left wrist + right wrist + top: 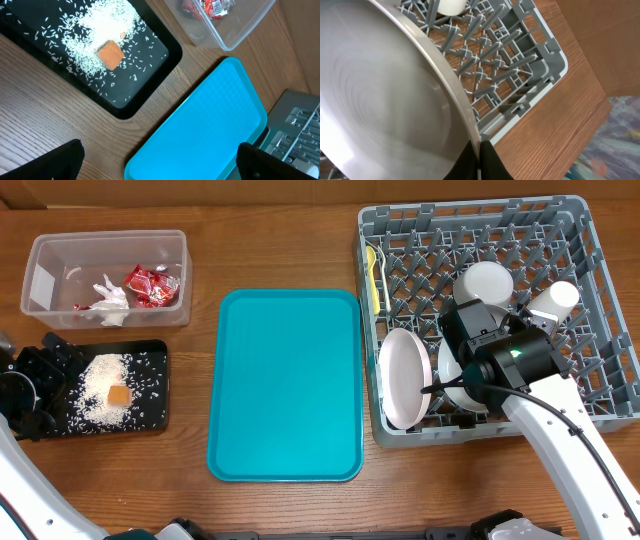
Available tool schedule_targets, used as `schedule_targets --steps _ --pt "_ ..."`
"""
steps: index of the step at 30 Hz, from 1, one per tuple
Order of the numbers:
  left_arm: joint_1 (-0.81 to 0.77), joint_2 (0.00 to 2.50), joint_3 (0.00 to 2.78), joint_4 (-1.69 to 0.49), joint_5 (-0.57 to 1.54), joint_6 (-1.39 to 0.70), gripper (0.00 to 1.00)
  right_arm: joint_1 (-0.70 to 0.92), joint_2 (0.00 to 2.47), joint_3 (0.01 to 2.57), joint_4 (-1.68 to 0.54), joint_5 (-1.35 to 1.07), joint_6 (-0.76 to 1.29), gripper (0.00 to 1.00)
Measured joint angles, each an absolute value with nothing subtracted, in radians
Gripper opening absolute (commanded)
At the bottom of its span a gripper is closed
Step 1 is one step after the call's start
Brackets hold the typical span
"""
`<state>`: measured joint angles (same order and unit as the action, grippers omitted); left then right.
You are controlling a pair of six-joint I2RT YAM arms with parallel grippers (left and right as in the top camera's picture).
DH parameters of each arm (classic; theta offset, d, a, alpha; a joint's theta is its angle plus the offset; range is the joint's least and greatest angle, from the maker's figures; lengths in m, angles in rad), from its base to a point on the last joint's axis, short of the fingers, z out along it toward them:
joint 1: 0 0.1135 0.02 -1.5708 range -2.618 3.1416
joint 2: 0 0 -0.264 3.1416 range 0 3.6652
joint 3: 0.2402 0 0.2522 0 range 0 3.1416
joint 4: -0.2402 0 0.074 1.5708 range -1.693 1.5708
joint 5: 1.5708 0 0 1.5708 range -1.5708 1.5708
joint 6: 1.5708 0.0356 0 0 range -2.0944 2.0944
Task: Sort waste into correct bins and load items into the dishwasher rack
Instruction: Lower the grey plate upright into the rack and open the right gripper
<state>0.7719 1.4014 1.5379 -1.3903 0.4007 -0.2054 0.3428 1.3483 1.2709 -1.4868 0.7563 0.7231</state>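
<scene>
A: What is the right gripper (479,156) doing?

B: It is pinched shut on the rim of the grey plate (385,90), over the near part of the rack (520,65). I can't tell whether the plate's lower edge sits between pegs, because the arm hides it from above.

A: So what could go wrong?

B: It's a thin pinch on a smooth rim. If the jaws let go before the edge is down in a row, I'd expect the plate to tip. It could fall flat across the pegs or knock the white plate (403,375), which stands just beside it towards the rack's left wall.

A: Is anything else crowding it?

B: Farther back, the bowl (487,282) and the cup (556,297) sit close to the arm, so a careless lift-out could clip them. The spoon lies along the left wall towards the far corner, out of the way.

A: And outside the rack?

B: The teal tray (285,385) lies mid-surface. The left gripper (160,162) hangs at the surface's left edge, jaws wide with nothing between them. It is beside the black tray (155,415), which holds the rice (100,385) and the orange cube (119,395). In the far left corner, the clear tub (45,280) holds the red wrapper (150,283) and the napkin (110,298). None of that blocks the right arm.
</scene>
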Motion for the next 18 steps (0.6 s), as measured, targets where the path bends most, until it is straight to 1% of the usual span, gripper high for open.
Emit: schedule_targets --steps 4,6,10,13,14,16,17,18 --pt "0.772 1.401 1.538 -1.391 0.401 -0.205 1.0 0.343 1.349 1.27 -1.515 0.755 0.725 0.05" --pt "0.772 1.401 1.538 -1.391 0.401 -0.205 1.0 0.343 1.352 1.27 -1.52 0.755 0.726 0.08" --pt "0.772 1.401 1.538 -1.391 0.401 -0.205 1.0 0.343 1.367 1.27 -1.52 0.755 0.727 0.1" --pt "0.772 1.401 1.538 -1.391 0.401 -0.205 1.0 0.343 1.384 1.27 -1.52 0.755 0.729 0.16" --pt "0.772 1.401 1.538 -1.391 0.401 -0.205 1.0 0.343 1.39 1.27 -1.52 0.753 0.73 0.2" --pt "0.772 1.401 1.538 -1.391 0.401 -0.205 1.0 0.343 1.398 1.27 -1.516 0.745 0.731 0.25" --pt "0.772 1.401 1.538 -1.391 0.401 -0.205 1.0 0.343 1.4 1.27 -1.516 0.739 0.729 0.38" --pt "0.772 1.401 1.538 -1.391 0.401 -0.205 1.0 0.343 1.4 1.27 -1.514 0.737 0.735 0.79"
